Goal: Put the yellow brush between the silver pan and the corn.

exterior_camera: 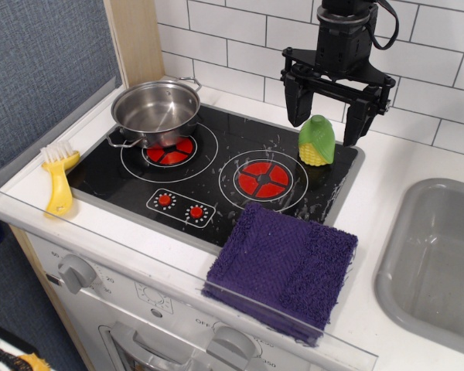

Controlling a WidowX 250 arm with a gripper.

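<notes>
The yellow brush (60, 180) lies on the white counter at the stove's left edge, white bristles pointing to the back. The silver pan (156, 111) stands on the back left burner, empty. The corn (316, 141) stands upright at the back right corner of the stove top. My gripper (325, 114) is open and empty, hanging just above and behind the corn, one finger on each side of it.
A purple cloth (284, 267) lies over the stove's front right corner. A grey sink (441, 263) is at the right. The black stove top (209, 174) has two red burners and small red knobs. A tiled wall stands behind.
</notes>
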